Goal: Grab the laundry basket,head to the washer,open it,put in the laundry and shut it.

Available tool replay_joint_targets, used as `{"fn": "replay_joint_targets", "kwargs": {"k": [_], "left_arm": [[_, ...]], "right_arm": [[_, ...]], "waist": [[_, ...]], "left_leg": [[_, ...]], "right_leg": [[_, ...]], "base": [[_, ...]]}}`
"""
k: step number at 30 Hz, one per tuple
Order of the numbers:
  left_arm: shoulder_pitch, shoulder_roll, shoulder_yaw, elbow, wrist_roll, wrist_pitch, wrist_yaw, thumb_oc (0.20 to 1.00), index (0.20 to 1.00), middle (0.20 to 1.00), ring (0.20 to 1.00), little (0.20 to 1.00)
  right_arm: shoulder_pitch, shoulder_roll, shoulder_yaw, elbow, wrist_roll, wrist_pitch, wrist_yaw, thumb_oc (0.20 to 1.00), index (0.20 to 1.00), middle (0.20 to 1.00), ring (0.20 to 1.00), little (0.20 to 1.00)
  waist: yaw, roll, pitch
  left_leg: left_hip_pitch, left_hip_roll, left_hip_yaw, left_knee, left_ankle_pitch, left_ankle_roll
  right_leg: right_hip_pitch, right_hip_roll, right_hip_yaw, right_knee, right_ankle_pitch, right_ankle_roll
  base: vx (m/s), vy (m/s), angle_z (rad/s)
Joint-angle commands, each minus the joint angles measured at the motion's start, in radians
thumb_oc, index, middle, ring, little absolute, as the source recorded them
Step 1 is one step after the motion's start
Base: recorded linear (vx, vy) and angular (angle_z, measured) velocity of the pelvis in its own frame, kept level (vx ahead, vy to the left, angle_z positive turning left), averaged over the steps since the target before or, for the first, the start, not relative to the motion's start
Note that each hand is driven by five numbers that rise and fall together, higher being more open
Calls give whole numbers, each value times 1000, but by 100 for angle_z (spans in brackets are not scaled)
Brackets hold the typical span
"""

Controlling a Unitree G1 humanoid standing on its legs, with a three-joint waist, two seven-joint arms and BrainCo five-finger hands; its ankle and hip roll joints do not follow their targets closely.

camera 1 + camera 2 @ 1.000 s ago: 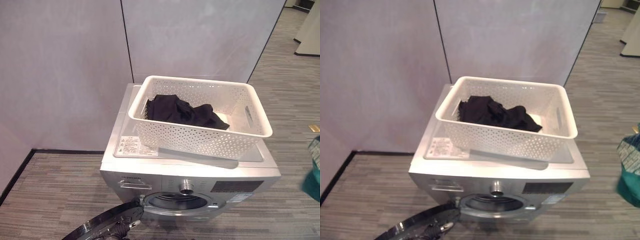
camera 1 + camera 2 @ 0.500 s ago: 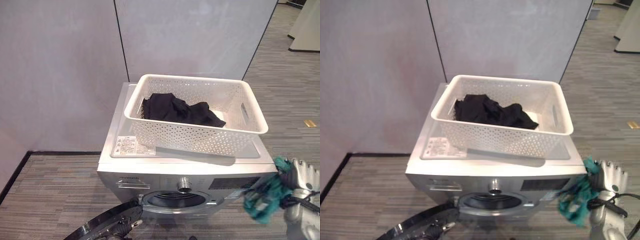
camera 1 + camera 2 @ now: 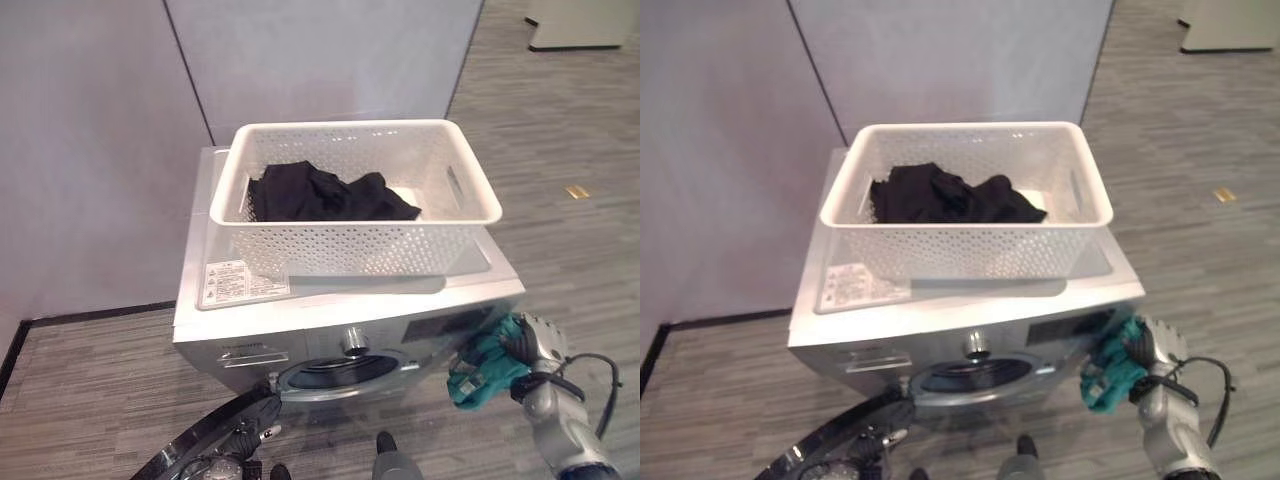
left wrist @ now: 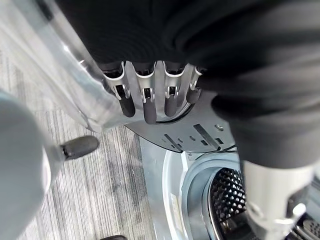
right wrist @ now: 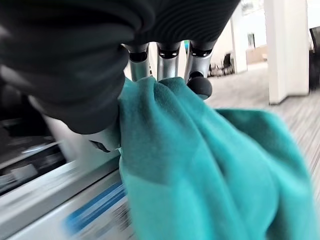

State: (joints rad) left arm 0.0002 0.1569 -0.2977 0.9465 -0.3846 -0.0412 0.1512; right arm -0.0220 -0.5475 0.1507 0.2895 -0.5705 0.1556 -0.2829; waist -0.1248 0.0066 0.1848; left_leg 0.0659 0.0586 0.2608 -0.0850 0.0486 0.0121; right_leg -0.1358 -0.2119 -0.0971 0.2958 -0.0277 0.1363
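1. Two hands are at work. The right hand [image 3: 532,343] is curled round a teal cloth [image 3: 482,366], pinching it; cloth and hand hang just beside the washer's [image 3: 340,300] front right corner, to the right of the open drum [image 3: 338,371] and slightly above it.
2. The left hand [image 4: 155,92] has its fingers over the edge of the open door [image 3: 215,447], down at the washer's lower left; they are spread open against the rim, holding the door swung out.
3. The basket [image 3: 350,200] sits on top of the washer with dark laundry [image 3: 325,195] inside, so more loading remains after this piece.
4. To do this step well, I judge the right hand should come down and across to the drum mouth, push the cloth well inside before letting go, and leave no trailing corner over the door seal.
5. The left hand would do best to keep the door wide, out of the cloth's path.
6. Hard to tell: the drum's inside is mostly hidden from above; the left wrist view shows a slice of perforated wall [image 4: 227,192], not whether anything lies within.
7. The door is cut off at the frame's bottom edge.
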Motion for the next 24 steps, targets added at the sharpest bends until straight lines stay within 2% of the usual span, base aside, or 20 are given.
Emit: {"fn": "replay_joint_targets", "kwargs": {"k": [1, 2, 3, 4, 5, 7, 8, 10, 12, 13, 14, 15, 16, 18, 19, 20, 21, 23, 24], "left_arm": [[-154, 12, -31, -99, 24, -77, -4, 1000, 1000, 1000, 1000, 1000], [-150, 12, -36, -107, 24, -77, -6, 1000, 1000, 1000, 1000, 1000], [-152, 10, -47, -129, 12, -81, -7, 1000, 1000, 1000, 1000, 1000], [-153, 11, -47, -130, 12, -81, -7, 1000, 1000, 1000, 1000, 1000], [-155, 15, -61, -148, -4, -85, -9, 1000, 1000, 1000, 1000, 1000], [-170, 3, -87, -180, -26, -86, -11, 1000, 1000, 1000, 1000, 1000], [-183, -4, -104, -182, -13, -85, -9, 1000, 1000, 1000, 1000, 1000], [-221, -26, -153, -178, 8, -90, -1, 1000, 1000, 1000, 1000, 1000], [-250, -38, -168, -167, 15, -92, 2, 1000, 1000, 1000, 1000, 1000], [-277, -52, -183, -164, 33, -102, 8, 1000, 1000, 1000, 1000, 1000], [-277, -52, -183, -164, 33, -102, 8, 1000, 1000, 1000, 1000, 1000], [-263, -44, -187, -195, 35, -113, 11, 1000, 1000, 1000, 1000, 1000], [-249, -40, -192, -214, 24, -117, 7, 1000, 1000, 1000, 1000, 1000], [-240, -39, -195, -224, 19, -116, 2, 1000, 1000, 1000, 1000, 1000], [-214, -39, -200, -232, -6, -111, -17, 1000, 1000, 1000, 1000, 1000], [-208, -42, -207, -229, 0, -108, -18, 1000, 1000, 1000, 1000, 1000], [-216, -41, -216, -223, 30, -108, -11, 1000, 1000, 1000, 1000, 1000], [-225, -37, -232, -214, 100, -106, 5, 1000, 1000, 1000, 1000, 1000], [-244, -36, -256, -205, 191, -101, 33, 1000, 1000, 1000, 1000, 1000]], "right_arm": [[-94, 16, 91, -57, 47, -111, 49, 200, 200, 200, 200, 200], [-94, 24, 111, -63, 62, -121, 60, 200, 200, 200, 200, 200], [-120, 41, 164, -74, 100, -142, 82, 200, 200, 200, 200, 200], [-121, 41, 164, -73, 100, -142, 82, 200, 200, 200, 200, 200], [-133, 47, 189, -74, 118, -153, 85, 200, 200, 200, 200, 200], [-172, 50, 235, -88, 138, -162, 78, 200, 200, 200, 200, 200], [-193, 56, 254, -88, 155, -174, 75, 200, 200, 200, 200, 200], [-227, 58, 287, -92, 184, -186, 67, 200, 200, 200, 200, 200], [-247, 58, 303, -88, 204, -192, 62, 200, 200, 200, 200, 200], [-258, 49, 324, -114, 220, -205, 65, 200, 200, 200, 200, 200], [-258, 49, 324, -114, 220, -205, 65, 200, 200, 200, 200, 200], [-275, 40, 348, -130, 236, -222, 75, 200, 200, 200, 200, 200], [-287, 39, 360, -129, 248, -233, 81, 200, 200, 200, 200, 200], [-285, 40, 361, -132, 256, -238, 87, 200, 200, 200, 200, 200], [-277, 40, 360, -163, 272, -240, 100, 200, 200, 200, 200, 200], [-265, 39, 355, -184, 282, -241, 99, 200, 200, 200, 200, 200], [-264, 40, 351, -199, 297, -245, 94, 200, 200, 200, 200, 200], [-252, 46, 344, -229, 323, -254, 89, 200, 200, 200, 200, 200], [-247, 56, 342, -249, 341, -262, 77, 200, 200, 200, 200, 200]], "waist": [[75, 1, -50], [85, -8, -55], [136, -38, -60], [135, -36, -60], [166, -49, -60], [202, -67, -43], [205, -65, -32], [208, -59, -4], [198, -56, 12], [178, -60, 23], [178, -59, 22], [180, -62, 17], [184, -57, 11], [180, -53, 3], [162, -32, -23], [159, -21, -33], [158, -15, -33], [157, -14, -34], [155, -14, -35]], "left_leg": [[-28, -9, -103, 137, -152, 51], [-48, -9, -109, 145, -144, 47], [-120, -3, -126, 181, -117, 25], [-123, 1, -127, 181, -114, 24], [-168, 11, -127, 195, -89, 8], [-244, 36, -134, 209, -31, -30], [-274, 53, -149, 201, 9, -54], [-315, 90, -134, 183, 67, -87], [-331, 103, -119, 201, 65, -96], [-309, 113, -102, 266, 3, -90], [-311, 113, -103, 266, 3, -90], [-273, 87, -182, 312, -54, -90], [-248, 73, -236, 318, -73, -94], [-234, 74, -250, 299, -74, -91], [-170, 98, -235, 226, -74, -88], [-149, 109, -223, 183, -44, -97], [-149, 112, -226, 164, -14, -105], [-148, 109, -231, 144, -3, -107], [-136, 108, -226, 125, -7, -107]], "right_leg": [[37, 1, 31, 177, -45, 30], [62, 18, 40, 181, -67, 21], [163, 45, 11, 100, -122, -2], [164, 49, 9, 93, -116, -4], [195, 57, -23, 34, -153, -27], [214, 82, -65, -74, -186, -56], [226, 102, -88, -123, -194, -70], [212, 113, -126, -143, -189, -79], [198, 114, -143, -150, -177, -84], [168, 100, -173, -163, -153, -84], [168, 101, -173, -164, -153, -85], [145, 92, -161, -173, -132, -87], [140, 97, -142, -183, -128, -87], [138, 98, -139, -193, -121, -85], [141, 106, -146, -206, -120, -81], [149, 113, -150, -213, -122, -84], [152, 115, -155, -215, -123, -89], [159, 112, -164, -214, -125, -93], [169, 108, -175, -215, -123, -91]], "base": [[-156, -134, 12], [-234, -322, 10], [-185, -281, 19], [-232, -346, 23], [-205, -253, 13], [-322, -357, 12], [-336, -315, 42], [-350, -253, 46], [-291, -144, 90], [-211, -89, 114], [-320, -111, 92], [-130, -28, 9], [-146, -28, 10], [-13, 17, -31], [50, 57, -28], [43, 85, -6], [23, 58, 12], [26, 35, 26], [34, 10, 39]]}}
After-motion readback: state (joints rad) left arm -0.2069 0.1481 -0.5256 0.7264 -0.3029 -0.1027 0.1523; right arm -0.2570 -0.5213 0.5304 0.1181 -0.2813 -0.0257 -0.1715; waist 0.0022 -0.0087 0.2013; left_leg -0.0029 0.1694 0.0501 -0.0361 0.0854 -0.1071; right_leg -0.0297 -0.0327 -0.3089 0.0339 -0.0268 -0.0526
